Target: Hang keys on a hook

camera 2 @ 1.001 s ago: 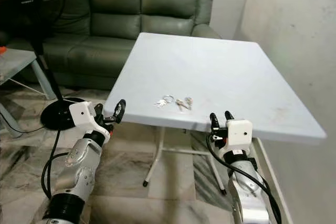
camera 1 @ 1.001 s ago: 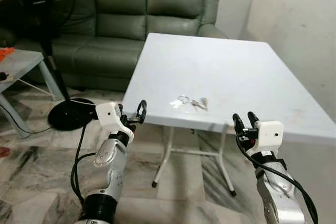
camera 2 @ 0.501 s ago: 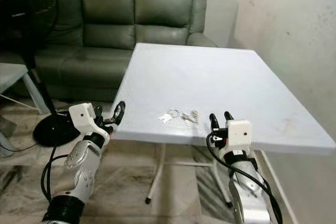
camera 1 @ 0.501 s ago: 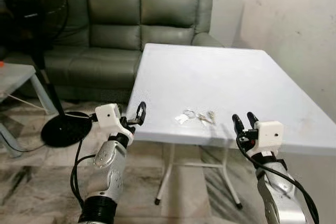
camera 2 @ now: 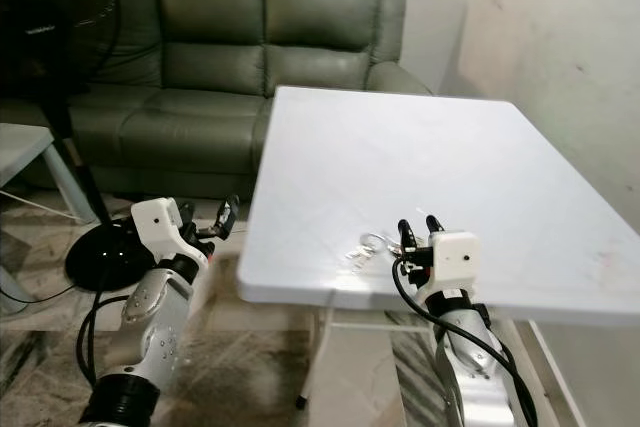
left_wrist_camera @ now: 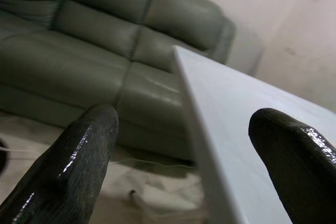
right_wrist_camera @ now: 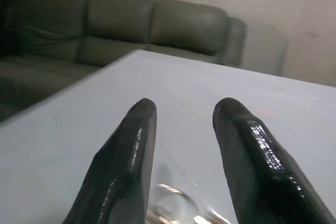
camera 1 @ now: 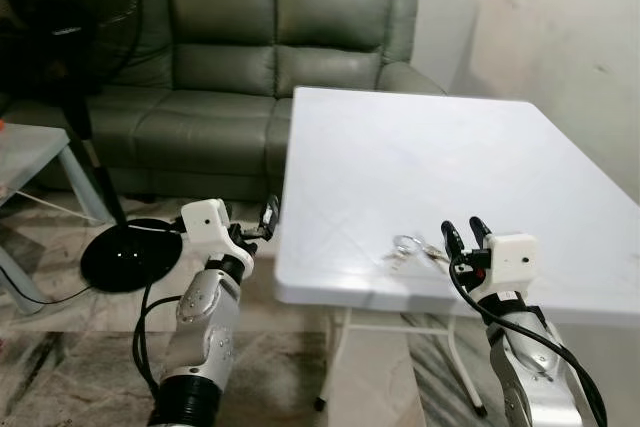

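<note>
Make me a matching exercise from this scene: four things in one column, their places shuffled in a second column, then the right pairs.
Things
1. keys
2. right gripper
3. left gripper
4. standing fan

Places
A. off the white table's left edge, fingers open
B. on the floor in front of the green sofa, on the robot's left
C. lying on the white table near its front edge
D. over the table's front edge, right beside the keys, fingers open

Pairs: 1-C, 2-D, 3-A, 4-B
</note>
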Motion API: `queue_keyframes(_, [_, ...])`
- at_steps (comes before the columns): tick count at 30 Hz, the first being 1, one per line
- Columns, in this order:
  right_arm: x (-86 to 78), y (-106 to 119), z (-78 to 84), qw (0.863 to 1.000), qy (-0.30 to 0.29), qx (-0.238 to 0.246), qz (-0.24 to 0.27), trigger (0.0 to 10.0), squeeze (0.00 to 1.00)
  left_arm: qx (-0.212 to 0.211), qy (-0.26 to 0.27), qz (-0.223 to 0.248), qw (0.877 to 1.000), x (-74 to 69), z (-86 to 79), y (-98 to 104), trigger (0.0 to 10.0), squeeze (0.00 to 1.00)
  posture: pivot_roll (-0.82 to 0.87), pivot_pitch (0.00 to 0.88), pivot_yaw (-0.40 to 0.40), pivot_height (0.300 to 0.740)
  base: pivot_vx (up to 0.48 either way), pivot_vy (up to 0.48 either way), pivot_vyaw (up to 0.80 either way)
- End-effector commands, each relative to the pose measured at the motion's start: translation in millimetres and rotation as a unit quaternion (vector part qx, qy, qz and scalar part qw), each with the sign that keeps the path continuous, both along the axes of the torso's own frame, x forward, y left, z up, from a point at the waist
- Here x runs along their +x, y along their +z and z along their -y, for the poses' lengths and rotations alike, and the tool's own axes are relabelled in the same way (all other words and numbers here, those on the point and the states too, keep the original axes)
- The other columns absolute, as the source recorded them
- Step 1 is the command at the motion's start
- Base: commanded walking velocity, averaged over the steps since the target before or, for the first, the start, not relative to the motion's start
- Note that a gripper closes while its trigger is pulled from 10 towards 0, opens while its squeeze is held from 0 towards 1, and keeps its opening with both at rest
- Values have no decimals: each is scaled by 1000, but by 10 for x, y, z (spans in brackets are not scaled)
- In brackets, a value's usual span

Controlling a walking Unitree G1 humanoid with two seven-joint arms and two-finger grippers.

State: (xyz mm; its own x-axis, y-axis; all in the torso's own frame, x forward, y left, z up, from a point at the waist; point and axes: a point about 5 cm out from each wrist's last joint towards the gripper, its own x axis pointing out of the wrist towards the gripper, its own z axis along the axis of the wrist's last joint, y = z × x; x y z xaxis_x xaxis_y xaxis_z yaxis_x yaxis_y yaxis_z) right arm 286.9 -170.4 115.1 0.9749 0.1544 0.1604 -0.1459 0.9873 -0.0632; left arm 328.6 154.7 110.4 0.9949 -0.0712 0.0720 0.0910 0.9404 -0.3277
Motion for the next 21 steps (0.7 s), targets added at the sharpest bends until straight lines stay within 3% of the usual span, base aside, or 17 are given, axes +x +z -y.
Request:
queue_keyframes(1, [-2, 21, 110, 1000, -14, -9, -2, 10000, 0, -5, -23, 7, 1000, 10, 179, 33, 10000, 0, -19, 0, -66, 740, 0, 0, 0])
queue_keyframes(6, [2, -24, 109, 1000, -14, 6, -21, 10000, 0, 1, -26, 6, 1000, 2, 193, 46, 10000, 0, -17, 0, -67, 740, 0, 0, 0])
queue_keyframes(7, [-11, -5, 96, 1000, -4, 12, -11, 10000, 1000, 13, -33, 9, 999, -2, 211, 56, 10000, 0, -13, 0, -69, 740, 0, 0, 0])
queue_keyframes(14, [-4, -20, 85, 1000, 2, 20, -15, 10000, 1000, 39, -58, 16, 997, -23, 282, 71, 10000, 0, -11, 0, -69, 740, 0, 0, 0])
queue_keyframes(21, [-11, -35, 98, 1000, 4, 21, -21, 10000, 1000, 57, -126, 29, 990, -83, 498, 105, 10000, 0, -13, 5, -69, 740, 0, 0, 0])
